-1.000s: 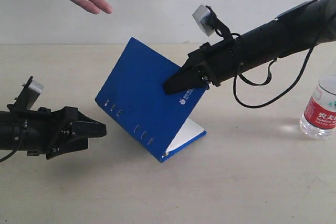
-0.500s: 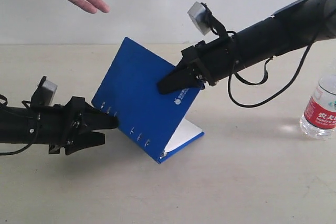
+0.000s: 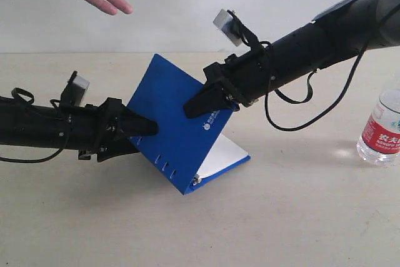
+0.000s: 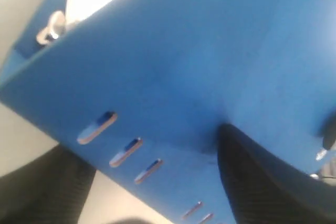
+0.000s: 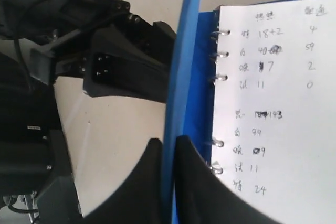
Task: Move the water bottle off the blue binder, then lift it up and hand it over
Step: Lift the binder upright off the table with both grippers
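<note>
Right wrist view: right gripper point(image 5: 168, 142) pinches the stiff flat blue binder point(image 5: 185, 51); left gripper point(image 3: 142, 136) gapes.

Beige tabletop point(image 3: 281, 229) fills the exterior view from 3 through 6 to 9 o'clock. A plain white wall point(image 3: 187, 4) closes it at 12. A white sheet point(image 3: 225, 154), just toward 5 o'clock of centre, bears handwritten characters and numbers in columns.

One binder point(image 3: 172, 101), one bottle point(image 3: 381, 130).
</note>
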`<state>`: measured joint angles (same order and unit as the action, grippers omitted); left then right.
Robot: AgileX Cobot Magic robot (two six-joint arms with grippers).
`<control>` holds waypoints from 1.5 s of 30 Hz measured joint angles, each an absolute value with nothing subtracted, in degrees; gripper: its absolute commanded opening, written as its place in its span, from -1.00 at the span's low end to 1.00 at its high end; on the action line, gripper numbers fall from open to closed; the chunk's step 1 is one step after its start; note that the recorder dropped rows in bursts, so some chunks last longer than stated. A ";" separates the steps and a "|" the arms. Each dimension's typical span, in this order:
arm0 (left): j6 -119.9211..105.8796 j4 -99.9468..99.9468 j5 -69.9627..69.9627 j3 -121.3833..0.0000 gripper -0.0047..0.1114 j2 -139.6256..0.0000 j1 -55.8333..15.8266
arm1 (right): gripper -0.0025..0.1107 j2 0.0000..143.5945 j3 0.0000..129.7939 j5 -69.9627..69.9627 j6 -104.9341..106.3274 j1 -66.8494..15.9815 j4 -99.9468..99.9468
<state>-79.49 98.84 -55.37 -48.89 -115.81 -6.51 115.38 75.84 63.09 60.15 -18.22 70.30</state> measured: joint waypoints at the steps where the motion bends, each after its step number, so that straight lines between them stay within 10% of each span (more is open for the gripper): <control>1: -79.49 98.72 -54.52 -49.49 0.11 -115.81 -6.95 | -0.96 115.38 75.84 62.86 58.77 -18.23 69.44; 17: -79.18 96.05 -57.08 -53.78 -0.01 -115.81 -9.08 | -0.96 114.77 75.87 65.48 48.84 -23.08 55.99; 25: -79.03 96.26 -56.73 -53.78 -0.85 -116.54 -10.38 | -0.95 114.68 75.87 65.58 48.84 -23.29 54.05; 28: -79.31 96.53 -56.13 -53.78 -0.84 -116.54 -10.92 | -0.75 114.68 75.87 65.67 48.74 -23.29 53.43; 34: -80.26 97.17 -57.99 -53.78 -0.84 -116.76 -11.43 | 0.26 114.68 75.87 69.58 49.08 -23.44 53.43; 45: -81.22 97.36 -61.77 -53.78 -0.84 -116.76 -11.45 | 0.26 113.98 75.87 71.43 51.54 -23.80 52.07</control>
<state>-81.22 97.36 -61.77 -53.78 -116.76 -11.45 113.98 75.87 71.43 51.54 -23.80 52.07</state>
